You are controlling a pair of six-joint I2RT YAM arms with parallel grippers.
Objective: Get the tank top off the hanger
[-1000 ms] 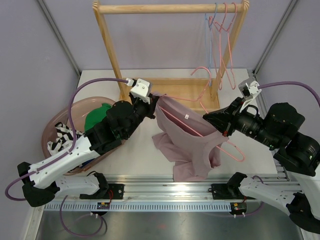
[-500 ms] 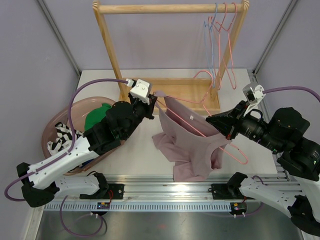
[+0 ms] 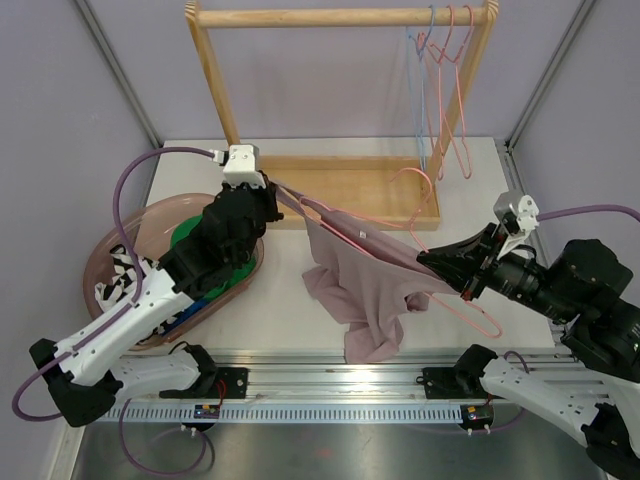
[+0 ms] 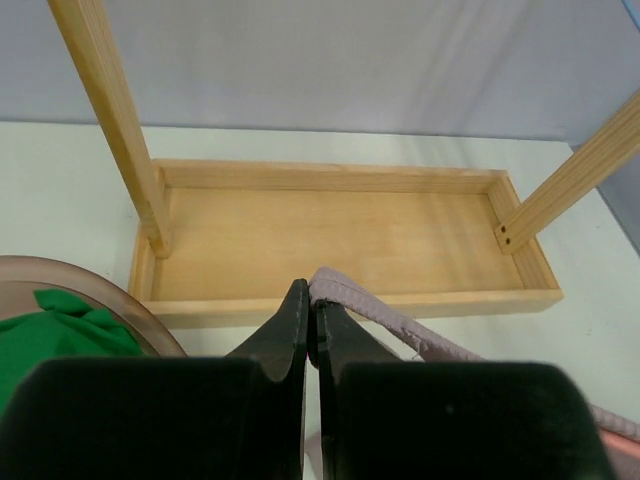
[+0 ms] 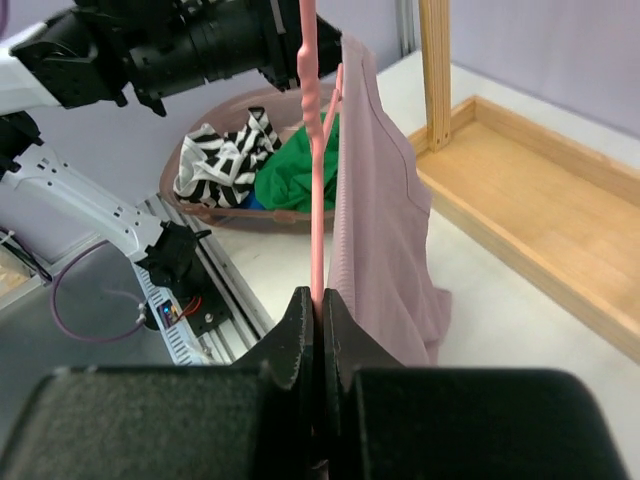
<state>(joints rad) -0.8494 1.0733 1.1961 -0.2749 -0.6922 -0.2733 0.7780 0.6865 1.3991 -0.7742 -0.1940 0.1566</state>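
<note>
Mid-removal: left gripper pinches the tank top strap, right gripper clamps the hanger; next, the strap likely must slide off its end.

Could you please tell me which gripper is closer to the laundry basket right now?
Left. The left gripper, shut on a strap of the tank top, hangs close beside the laundry basket; the right gripper, shut on the pink hanger, sits beyond the tank top.
</note>
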